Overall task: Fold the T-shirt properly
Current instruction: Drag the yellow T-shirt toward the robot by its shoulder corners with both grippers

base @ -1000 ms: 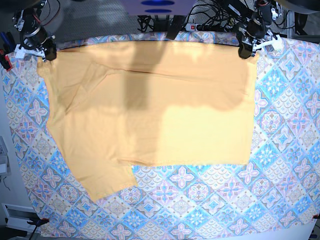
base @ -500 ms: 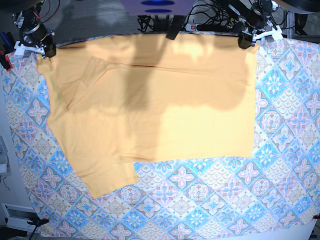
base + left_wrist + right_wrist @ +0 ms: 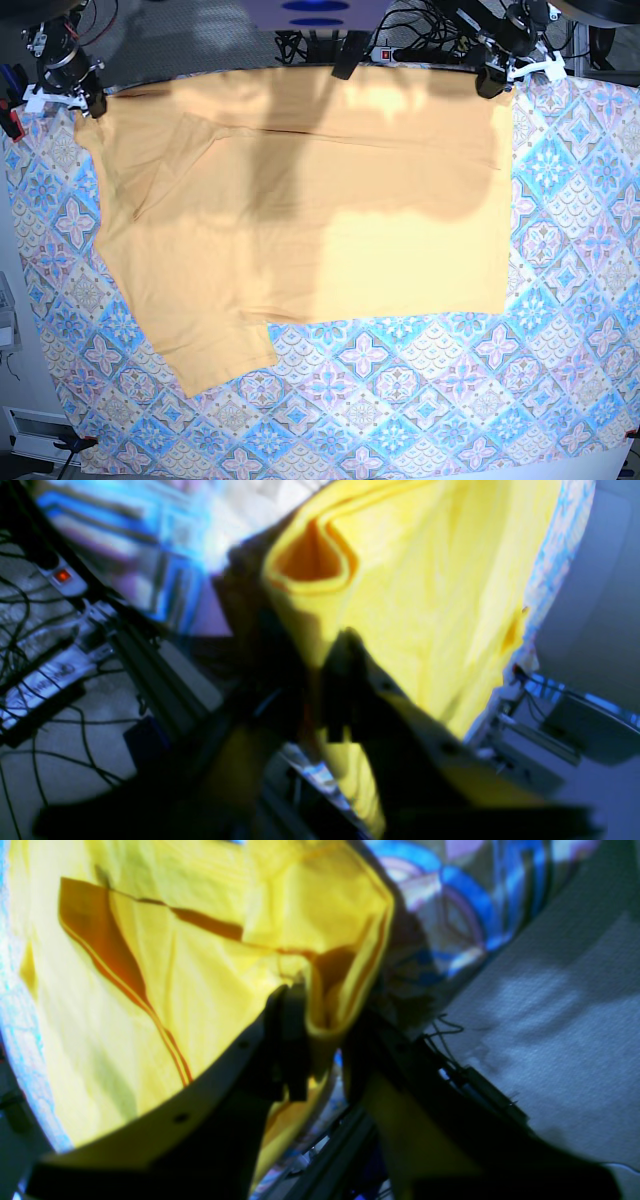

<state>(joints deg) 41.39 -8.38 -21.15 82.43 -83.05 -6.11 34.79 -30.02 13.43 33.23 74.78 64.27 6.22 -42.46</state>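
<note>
The pale orange-yellow T-shirt [image 3: 300,200] lies spread flat on the patterned tablecloth [image 3: 450,400], with one sleeve reaching toward the near left. Its far edge runs along the table's back edge. At the far right corner of the shirt is my left gripper [image 3: 492,82]. In the left wrist view its jaws [image 3: 315,680] stand slightly apart, with the T-shirt [image 3: 425,580] hem running between them. My right gripper [image 3: 85,98] is at the far left corner. Up close, the right gripper [image 3: 325,1040] shows parted fingers and a loose fold of the T-shirt [image 3: 175,965] sagging between them.
Cables and a power strip [image 3: 400,50] lie behind the table's back edge. A dark bracket [image 3: 350,55] overhangs the middle of the far edge. Bare tablecloth runs along the front and right of the shirt.
Both grippers have drawn the shirt's far edge back toward the table's rear. Their jaws, shut on the corners before, now stand slightly apart.
</note>
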